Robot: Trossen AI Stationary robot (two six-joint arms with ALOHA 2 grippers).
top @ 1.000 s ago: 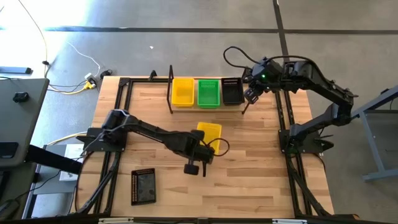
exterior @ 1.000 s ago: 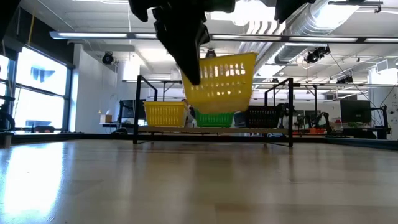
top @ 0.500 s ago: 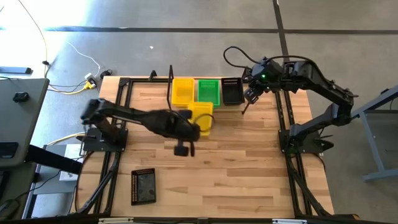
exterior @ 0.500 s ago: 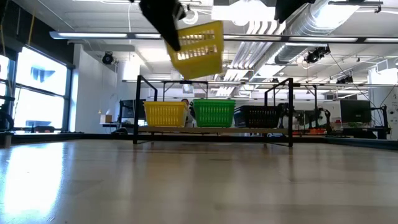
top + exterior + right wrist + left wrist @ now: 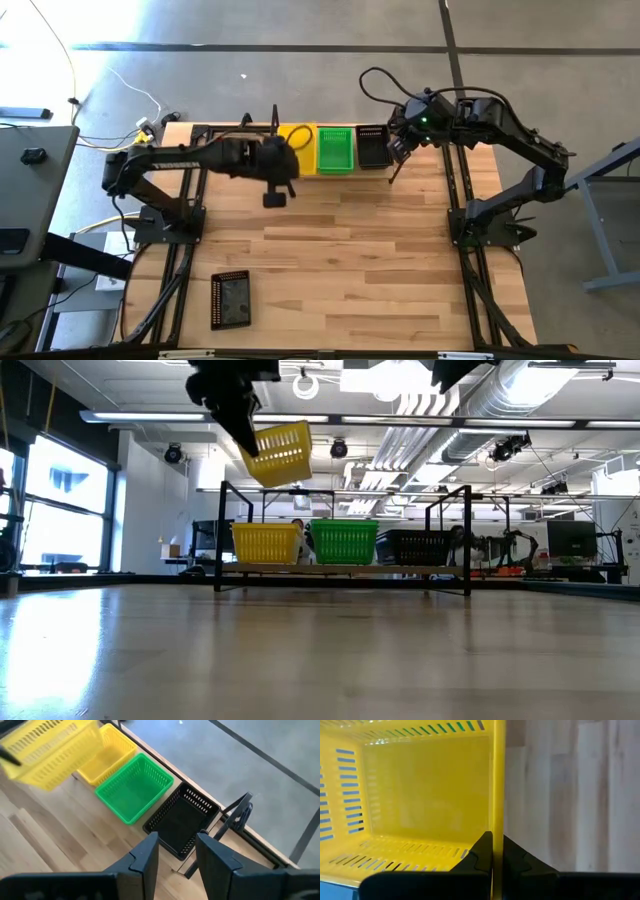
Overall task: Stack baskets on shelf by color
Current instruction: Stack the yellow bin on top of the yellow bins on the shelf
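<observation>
My left gripper (image 5: 272, 172) is shut on a yellow mesh basket (image 5: 278, 452) and holds it in the air over the shelf's left end. Three baskets stand side by side by their bottoms on the shelf (image 5: 340, 568), a narrow wood board with black end frames: yellow (image 5: 265, 543), green (image 5: 345, 541) and black (image 5: 425, 545). The right wrist view shows them too: yellow (image 5: 107, 752), green (image 5: 134, 787), black (image 5: 182, 820), with the held basket (image 5: 50, 755) above. My right gripper (image 5: 177, 855) is open and hovers above the table just right of the black basket (image 5: 374, 146). My left gripper pinches one side wall of the yellow basket at its rim (image 5: 497, 827), one finger (image 5: 480, 852) inside the basket and the other outside. The basket is lifted clear and hangs tilted above the shelf's yellow basket.
A dark rectangular object (image 5: 230, 298) lies near the table's near left corner. Bare wooden tabletop (image 5: 380, 260) spreads between the shelf and the near edge. Black frame rails (image 5: 470, 270) run along the table's left and right sides.
My left gripper has carried the yellow basket up from over the table's middle toward the far edge and leftward, until it hangs above the shelf's yellow basket. The basket has stayed tilted in the hold.
</observation>
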